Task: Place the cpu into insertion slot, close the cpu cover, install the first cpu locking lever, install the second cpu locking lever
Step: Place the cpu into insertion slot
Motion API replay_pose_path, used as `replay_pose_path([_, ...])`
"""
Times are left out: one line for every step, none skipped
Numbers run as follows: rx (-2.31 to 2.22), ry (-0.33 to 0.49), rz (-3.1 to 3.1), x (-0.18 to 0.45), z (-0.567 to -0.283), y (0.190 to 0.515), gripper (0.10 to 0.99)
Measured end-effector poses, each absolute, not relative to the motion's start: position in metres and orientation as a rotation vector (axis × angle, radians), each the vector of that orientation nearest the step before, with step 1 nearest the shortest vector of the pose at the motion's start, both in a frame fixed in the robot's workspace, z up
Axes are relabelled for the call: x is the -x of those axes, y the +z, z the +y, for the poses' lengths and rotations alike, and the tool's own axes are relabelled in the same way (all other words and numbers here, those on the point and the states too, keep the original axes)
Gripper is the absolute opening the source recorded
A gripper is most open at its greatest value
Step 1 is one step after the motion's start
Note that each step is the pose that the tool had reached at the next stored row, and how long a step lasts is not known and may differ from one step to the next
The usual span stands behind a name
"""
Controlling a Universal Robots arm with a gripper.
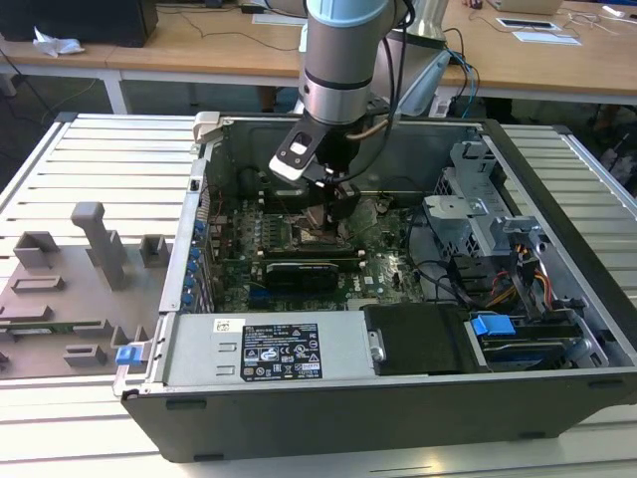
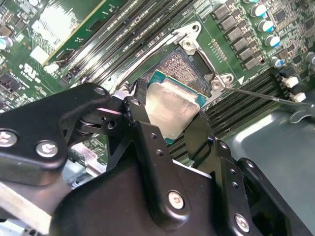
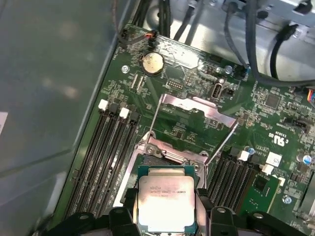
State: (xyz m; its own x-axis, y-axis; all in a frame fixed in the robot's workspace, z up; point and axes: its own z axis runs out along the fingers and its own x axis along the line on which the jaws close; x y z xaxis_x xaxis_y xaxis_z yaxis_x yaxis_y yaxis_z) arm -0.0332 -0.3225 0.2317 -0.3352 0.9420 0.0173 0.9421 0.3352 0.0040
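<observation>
Grey fixture tray seen at exterior view's left, beside open computer case. Gripper positioned inside case, over motherboard. Cpu clamped between fingers, held over insertion slot; contact not discernible. Cpu cover flipped open beside slot, locking levers raised.
</observation>
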Motion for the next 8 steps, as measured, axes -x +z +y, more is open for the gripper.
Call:
replay_pose_path([1.816,-0.021,-2.549,0.0332,-0.3225,0.2317,0.545])
replay_pose_path([1.826,-0.021,-2.542,0.0332,-0.3225,0.2317,0.545])
replay_pose_path([1.842,-0.021,-2.531,0.0332,-0.3225,0.2317,0.545])
replay_pose_path([1.853,-0.021,-2.523,0.0332,-0.3225,0.2317,0.545])
replay_pose_path([1.874,-0.021,-2.507,0.0332,-0.3225,0.2316,0.545])
replay_pose_path([1.894,-0.021,-2.493,0.0332,-0.3225,0.2316,0.545])
replay_pose_path([1.902,-0.021,-2.486,0.0332,-0.3225,0.2316,0.545])
replay_pose_path([1.914,-0.021,-2.477,0.0332,-0.3225,0.2316,0.545])
